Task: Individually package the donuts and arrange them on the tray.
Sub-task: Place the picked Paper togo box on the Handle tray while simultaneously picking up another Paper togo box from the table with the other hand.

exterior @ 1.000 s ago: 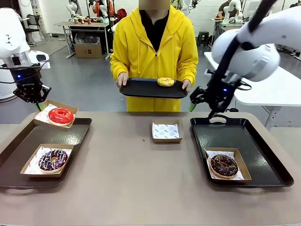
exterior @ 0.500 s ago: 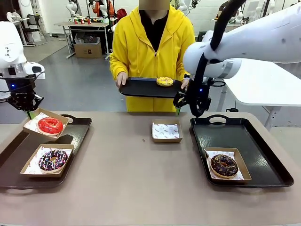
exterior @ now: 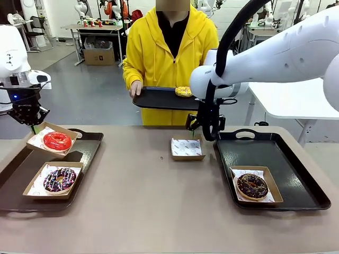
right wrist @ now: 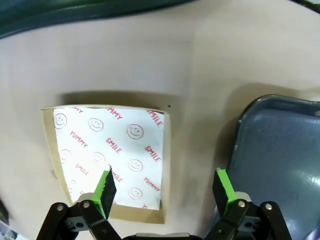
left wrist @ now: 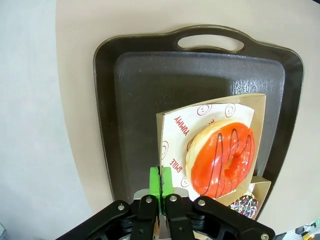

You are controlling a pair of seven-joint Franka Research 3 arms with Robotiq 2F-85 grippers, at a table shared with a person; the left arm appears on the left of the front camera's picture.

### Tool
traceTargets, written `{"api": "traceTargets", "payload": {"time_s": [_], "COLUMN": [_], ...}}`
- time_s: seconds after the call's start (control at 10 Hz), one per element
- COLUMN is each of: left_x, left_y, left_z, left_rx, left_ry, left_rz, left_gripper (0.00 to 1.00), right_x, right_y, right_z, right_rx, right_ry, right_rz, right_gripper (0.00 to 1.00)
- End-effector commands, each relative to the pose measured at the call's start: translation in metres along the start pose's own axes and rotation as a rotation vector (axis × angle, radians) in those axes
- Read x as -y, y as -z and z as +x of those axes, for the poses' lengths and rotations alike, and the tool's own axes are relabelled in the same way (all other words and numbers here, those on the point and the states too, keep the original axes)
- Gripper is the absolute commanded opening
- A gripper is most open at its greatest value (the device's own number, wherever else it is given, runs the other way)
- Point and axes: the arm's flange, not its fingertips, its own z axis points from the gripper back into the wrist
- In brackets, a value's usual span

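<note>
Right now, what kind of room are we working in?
Probably a robotics lab, not a bakery: other white robot arms stand at work tables behind the person in the yellow hoodie, over a bare grey floor.

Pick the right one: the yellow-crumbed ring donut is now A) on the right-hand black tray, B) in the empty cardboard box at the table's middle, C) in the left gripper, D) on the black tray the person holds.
D: the yellow-crumbed ring donut lies on the black tray held in the person's hand beyond the table's far edge.

Front across table; wrist cameras downward
</note>
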Motion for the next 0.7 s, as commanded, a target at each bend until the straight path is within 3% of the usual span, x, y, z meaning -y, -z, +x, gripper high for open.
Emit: {"api": "traceTargets", "payload": {"time_s": [0.0,0.1,0.2,0.6], "left_x": [0.0000,0.0000,0.0000,0.0000], "left_y": [-0.0042,-0.0042,-0.0042,-0.0042], "left_z": [-0.0016,-0.0016,-0.0016,-0.0016], "left_rx": [0.003,0.003,0.003,0.003], "left_ry": [0.002,0.002,0.002,0.002], "left_rz": [-0.012,-0.012,-0.012,-0.012], "left_gripper": [0.01,0.01,0.01,0.01], "right_x": [-0.0073,-0.0101,-0.0064,-0.0103], "right_y": [-0.0012,-0.0075,0.0012,0.0001], "right_z": [0.0040,-0.0038,-0.0004,-0.0004], "right_rx": [0.049,0.107,0.009,0.021], "right_ry": [0.034,0.067,0.003,0.013], "right_rz": [-0.004,0.016,0.003,0.008], "right_gripper": [1.00,1.00,1.00,1.00]}}
